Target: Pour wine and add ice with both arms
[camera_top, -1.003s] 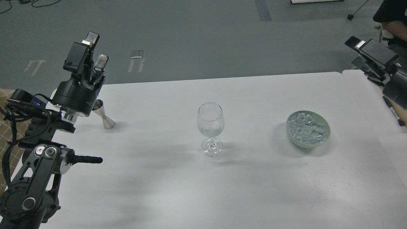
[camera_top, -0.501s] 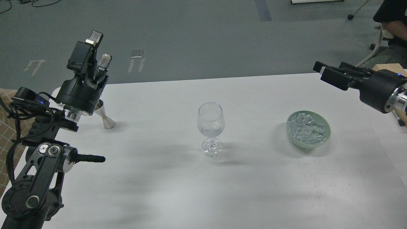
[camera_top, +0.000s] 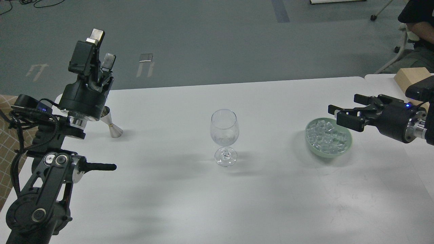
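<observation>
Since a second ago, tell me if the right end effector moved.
Yes. The right end effector moved down and leftward, now at the bowl's right rim.

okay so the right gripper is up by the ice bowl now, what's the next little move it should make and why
Probably ease the right gripper a little farther left and down into the green bowl, fingers kept open. It hangs open and empty at the bowl's right rim, above the ice, not yet touching any cube. The wine glass stands empty at mid-table, so a cube has to be picked up first.
</observation>
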You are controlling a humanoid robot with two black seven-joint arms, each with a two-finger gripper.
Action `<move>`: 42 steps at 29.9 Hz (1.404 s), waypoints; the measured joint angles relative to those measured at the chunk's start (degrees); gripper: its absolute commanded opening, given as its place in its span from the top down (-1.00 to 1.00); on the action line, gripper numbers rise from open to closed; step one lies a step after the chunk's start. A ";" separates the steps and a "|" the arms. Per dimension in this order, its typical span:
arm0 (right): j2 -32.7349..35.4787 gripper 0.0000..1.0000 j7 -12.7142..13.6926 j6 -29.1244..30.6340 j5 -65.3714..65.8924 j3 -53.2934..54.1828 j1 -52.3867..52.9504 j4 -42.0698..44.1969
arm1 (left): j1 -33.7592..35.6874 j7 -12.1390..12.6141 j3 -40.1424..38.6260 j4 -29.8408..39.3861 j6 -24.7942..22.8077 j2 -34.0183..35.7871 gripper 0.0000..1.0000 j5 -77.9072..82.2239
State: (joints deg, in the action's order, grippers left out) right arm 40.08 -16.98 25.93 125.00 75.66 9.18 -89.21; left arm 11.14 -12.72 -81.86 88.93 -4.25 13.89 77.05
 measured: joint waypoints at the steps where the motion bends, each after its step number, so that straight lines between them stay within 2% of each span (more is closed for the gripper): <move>1: 0.18 -0.85 -0.04 -1.09 0.00 -0.02 -0.54 0.53 | 0.00 -0.19 0.00 0.19 0.42 -0.02 -0.96 0.02; 3: 0.51 -0.64 -0.05 -3.20 0.00 -0.05 -1.69 1.28 | 0.00 -0.75 -0.06 0.43 1.46 -0.08 -0.96 0.02; 4: 0.59 -0.40 -0.06 -4.34 0.00 -0.05 -2.23 1.67 | 0.00 -1.13 -0.06 0.56 2.05 -0.17 -0.96 0.02; 5: 0.65 -0.25 -0.07 -5.39 0.00 -0.05 -2.73 2.08 | 0.00 -1.50 -0.06 0.70 2.60 -0.24 -0.96 0.00; 9: 0.69 -0.20 -0.07 -8.13 0.00 -0.06 -3.88 3.19 | -0.53 -2.07 -0.06 1.34 3.46 -0.30 -0.96 -0.05; 10: 0.69 -0.03 -0.07 -8.34 0.00 -0.07 -4.04 3.25 | -0.60 -2.09 -0.05 1.42 3.51 -0.30 -0.96 -0.06; 12: 0.69 0.07 -0.03 -8.51 0.00 -0.11 -4.38 3.36 | -0.66 -2.12 0.00 1.47 3.54 -0.30 -0.96 -0.06; 29: -2.97 0.02 0.12 -8.56 0.00 -5.29 -4.85 8.82 | -0.61 -2.13 0.13 1.51 3.46 -0.26 -0.96 -0.33; 42: -5.33 0.02 0.14 -8.46 0.00 -10.73 2.95 14.14 | -0.05 -2.25 0.66 0.04 3.12 -0.51 -0.96 -0.96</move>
State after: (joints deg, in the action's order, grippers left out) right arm 34.74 -16.84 17.47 125.00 64.92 12.12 -75.06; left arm 11.09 -14.97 -81.20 88.97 -1.13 13.38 76.09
